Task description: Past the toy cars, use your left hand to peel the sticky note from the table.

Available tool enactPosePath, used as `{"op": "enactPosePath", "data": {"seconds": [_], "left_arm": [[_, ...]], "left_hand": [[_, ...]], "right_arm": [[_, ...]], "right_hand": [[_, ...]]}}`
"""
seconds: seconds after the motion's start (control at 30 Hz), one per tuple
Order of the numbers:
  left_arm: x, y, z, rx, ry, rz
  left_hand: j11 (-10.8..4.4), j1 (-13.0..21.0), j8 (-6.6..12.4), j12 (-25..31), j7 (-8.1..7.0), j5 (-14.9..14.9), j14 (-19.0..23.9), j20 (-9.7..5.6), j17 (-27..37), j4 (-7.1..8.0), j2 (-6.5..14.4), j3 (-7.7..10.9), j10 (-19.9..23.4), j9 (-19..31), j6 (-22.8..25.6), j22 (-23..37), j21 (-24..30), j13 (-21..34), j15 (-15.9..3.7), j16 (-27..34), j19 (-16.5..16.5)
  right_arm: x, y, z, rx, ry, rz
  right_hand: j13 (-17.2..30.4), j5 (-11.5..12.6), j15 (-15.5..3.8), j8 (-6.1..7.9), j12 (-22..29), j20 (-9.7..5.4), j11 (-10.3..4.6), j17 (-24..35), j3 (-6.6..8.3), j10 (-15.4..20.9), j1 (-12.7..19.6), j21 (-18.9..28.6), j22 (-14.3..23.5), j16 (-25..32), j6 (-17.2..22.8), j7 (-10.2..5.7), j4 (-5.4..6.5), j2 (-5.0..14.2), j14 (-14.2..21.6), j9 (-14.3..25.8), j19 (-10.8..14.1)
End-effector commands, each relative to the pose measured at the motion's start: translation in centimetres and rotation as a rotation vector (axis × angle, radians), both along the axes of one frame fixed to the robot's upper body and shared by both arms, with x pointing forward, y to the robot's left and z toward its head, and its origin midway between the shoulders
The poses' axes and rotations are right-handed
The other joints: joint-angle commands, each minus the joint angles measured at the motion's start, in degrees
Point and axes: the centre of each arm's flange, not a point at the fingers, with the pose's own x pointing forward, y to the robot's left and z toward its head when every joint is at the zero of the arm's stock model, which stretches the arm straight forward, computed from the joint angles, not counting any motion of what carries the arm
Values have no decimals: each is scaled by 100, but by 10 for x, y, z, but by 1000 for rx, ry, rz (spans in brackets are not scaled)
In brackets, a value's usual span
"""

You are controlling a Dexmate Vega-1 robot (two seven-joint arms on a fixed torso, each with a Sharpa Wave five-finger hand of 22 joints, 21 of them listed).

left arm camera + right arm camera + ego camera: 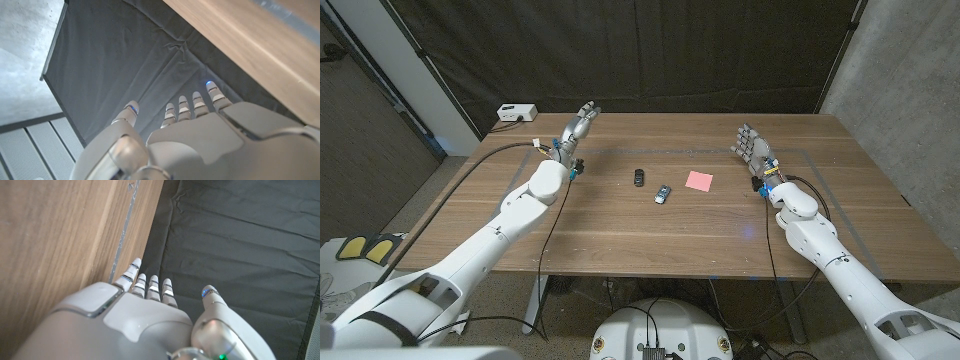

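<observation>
1. Toward three o'clock from the worktop's (620, 225) middle, the pink sticky note (699, 180) lies stuck flat on the wood.
2. At about eight o'clock from the note sits the blue toy car (662, 194); the black toy car (638, 178) is at nine o'clock from the note, a little apart from the blue one.
3. My left hand (573, 133) is at ten or eleven o'clock from the black car, well apart from it, near the far left part of the worktop; its fingers are apart and straight, holding nothing.
4. My right hand (754, 149) is at about two o'clock from the note, near but not touching it, fingers spread and holding nothing.
5. Along my left wrist, the fingers (192, 107) reach toward a dark curtain (125, 60).
6. A white box (515, 113) sits on the worktop's far left corner.
</observation>
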Motion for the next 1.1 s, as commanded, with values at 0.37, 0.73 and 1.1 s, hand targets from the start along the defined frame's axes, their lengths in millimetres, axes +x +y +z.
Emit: {"op": "enactPosePath", "data": {"seconds": [0.37,0.73,1.1], "left_arm": [[-4,-42,48,227,-117,-16],[-14,-73,69,371,-163,-77],[-19,-97,80,501,-188,-69]], "left_hand": [[-28,128,38,43,-71,-31,231,143,34,-132,-18,22,151,25,148,23,55,30,-14,24,108],[-44,158,34,44,-71,-44,290,154,38,-188,-51,19,212,27,213,27,52,32,-44,9,128],[-86,185,22,33,-78,-52,352,166,41,-237,-75,18,237,29,242,29,29,34,-66,2,97]], "right_arm": [[-13,-7,3,-10,-9,-24],[-22,-12,-3,1,-16,-37],[-30,-15,-9,7,-19,-43]], "right_hand": [[30,-14,119,41,57,163,87,13,68,161,123,-35,19,77,162,-19,-82,61,168,34,85],[33,-21,134,40,62,172,102,14,88,203,162,-55,21,81,199,-31,-112,77,190,35,94],[35,-29,142,35,57,171,113,18,104,219,190,-72,22,83,220,-28,-132,94,201,36,103]]}}
